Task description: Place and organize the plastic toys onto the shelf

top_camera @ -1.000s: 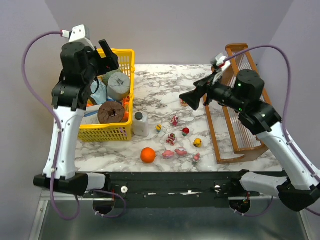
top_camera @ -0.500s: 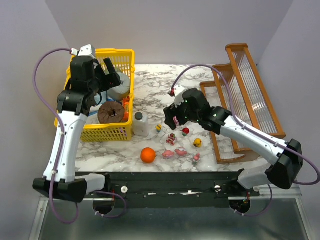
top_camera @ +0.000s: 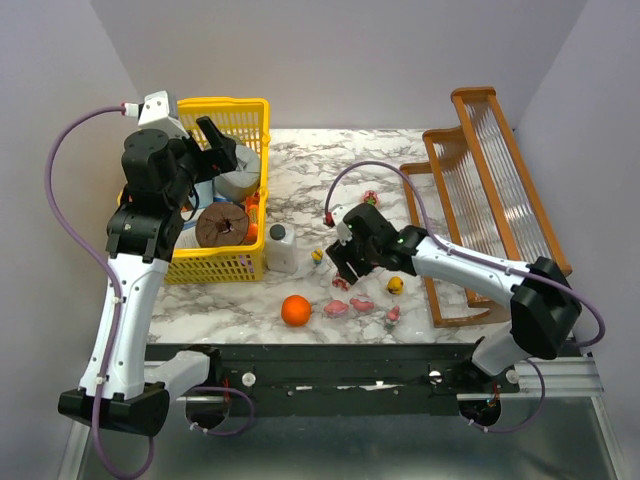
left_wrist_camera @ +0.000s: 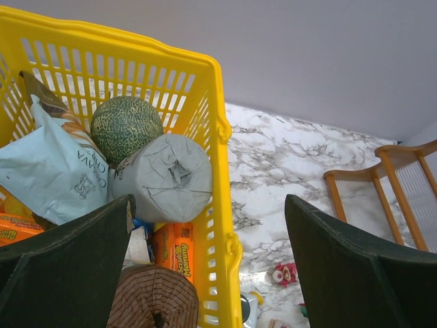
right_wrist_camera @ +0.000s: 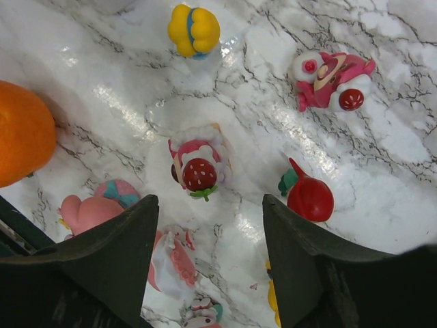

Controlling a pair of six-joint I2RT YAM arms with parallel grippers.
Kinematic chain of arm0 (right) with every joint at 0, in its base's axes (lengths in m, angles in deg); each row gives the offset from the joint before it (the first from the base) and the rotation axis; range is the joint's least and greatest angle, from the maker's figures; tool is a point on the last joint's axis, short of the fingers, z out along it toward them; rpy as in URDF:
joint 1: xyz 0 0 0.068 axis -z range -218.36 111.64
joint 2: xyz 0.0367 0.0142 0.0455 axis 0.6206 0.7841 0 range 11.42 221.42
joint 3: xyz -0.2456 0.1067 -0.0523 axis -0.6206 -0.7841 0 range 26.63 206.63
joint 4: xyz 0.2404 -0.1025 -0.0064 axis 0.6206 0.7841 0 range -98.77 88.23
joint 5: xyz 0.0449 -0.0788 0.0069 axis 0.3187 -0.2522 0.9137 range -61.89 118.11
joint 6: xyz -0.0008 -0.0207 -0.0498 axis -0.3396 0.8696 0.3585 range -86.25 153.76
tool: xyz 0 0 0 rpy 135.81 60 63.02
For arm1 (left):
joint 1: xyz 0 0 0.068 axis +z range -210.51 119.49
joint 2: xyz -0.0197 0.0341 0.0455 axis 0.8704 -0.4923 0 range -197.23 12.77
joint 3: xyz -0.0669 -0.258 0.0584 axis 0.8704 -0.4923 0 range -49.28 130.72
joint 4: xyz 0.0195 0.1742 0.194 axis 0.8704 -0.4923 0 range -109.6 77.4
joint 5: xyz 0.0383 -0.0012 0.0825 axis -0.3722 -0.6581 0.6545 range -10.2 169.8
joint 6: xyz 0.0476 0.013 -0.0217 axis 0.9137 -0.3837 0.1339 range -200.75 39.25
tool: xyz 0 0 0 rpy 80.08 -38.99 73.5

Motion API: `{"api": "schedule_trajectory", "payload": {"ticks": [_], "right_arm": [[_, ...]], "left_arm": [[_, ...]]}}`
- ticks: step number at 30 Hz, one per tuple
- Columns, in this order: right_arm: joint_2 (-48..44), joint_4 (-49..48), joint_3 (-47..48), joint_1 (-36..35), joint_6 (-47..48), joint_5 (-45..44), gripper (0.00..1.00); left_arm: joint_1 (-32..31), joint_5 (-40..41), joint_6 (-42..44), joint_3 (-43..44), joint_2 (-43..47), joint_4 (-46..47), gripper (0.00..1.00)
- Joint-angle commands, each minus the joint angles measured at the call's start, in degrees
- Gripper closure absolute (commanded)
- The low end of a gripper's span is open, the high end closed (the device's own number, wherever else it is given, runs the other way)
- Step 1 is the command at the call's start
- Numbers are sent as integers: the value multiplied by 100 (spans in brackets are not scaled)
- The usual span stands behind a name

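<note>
Right gripper [top_camera: 345,265] is moving low over the bunch of plastic toys [top_camera: 362,300] on the marble table [top_camera: 330,170], jaws spread apart and nothing pinched. In the wrist view a strawberry-topped pink toy [right_wrist_camera: 199,167] is framed right between the two fingers [right_wrist_camera: 102,260]. It's not being touched yet. Scattered around it are a yellow toy [right_wrist_camera: 194,29], a pink-and-red wheeled toy [right_wrist_camera: 332,74], a red toy with a green bit [right_wrist_camera: 308,197] and a pink toy with a teal bow [right_wrist_camera: 95,208]. The orange ball [right_wrist_camera: 20,133] is seen at the left edge, near the bow one. A lone toy [top_camera: 371,197] is sat further back, nearer the shelf [top_camera: 495,200], which is stood along the right side of the table. The white bottle [top_camera: 281,247] is stood just beside the yellow basket [top_camera: 250,103].

Left gripper [left_wrist_camera: 209,205] is held up over the basket, jaws wide open, nothing in them. Below it a netted melon [left_wrist_camera: 126,126], a grey roll [left_wrist_camera: 171,178] and a pale blue bag [left_wrist_camera: 51,171] are packed in.
</note>
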Motion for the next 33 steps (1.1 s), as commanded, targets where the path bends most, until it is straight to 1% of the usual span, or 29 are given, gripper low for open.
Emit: {"api": "schedule_trajectory", "payload": {"ticks": [1, 3, 8, 10, 15, 17, 24, 27, 28, 31, 32, 33], "right_arm": [[243, -42, -87, -49, 137, 3, 32], [304, -156, -104, -49, 137, 64, 34], [559, -253, -61, -40, 58, 64, 43], [595, -288, -78, -40, 49, 275, 46], [656, -411, -122, -49, 49, 328, 47], [674, -464, -122, -49, -126, 346, 47], [744, -552, -113, -49, -214, 416, 48], [727, -640, -166, -40, -276, 381, 56], [700, -640, -166, -49, -285, 372, 63], [683, -623, -166, -40, -320, 302, 76], [656, -596, -166, -40, -329, 293, 82], [647, -579, -131, -40, -346, 284, 85]], "left_arm": [[32, -96, 72, -28, -16, 154, 1], [32, -88, 81, -45, -16, 163, 1], [32, -88, 98, -89, 10, 198, 1], [32, -61, 116, -115, 45, 207, 1], [23, 44, 169, -247, 159, 313, 1], [32, 158, 160, -317, 203, 374, 1], [23, 132, 221, -467, 309, 515, 1], [32, 167, 221, -476, 318, 515, 1], [32, 158, 221, -476, 318, 524, 1], [23, 167, 230, -476, 327, 524, 1], [23, 167, 230, -476, 327, 532, 1], [32, 158, 230, -476, 335, 533, 1]]}}
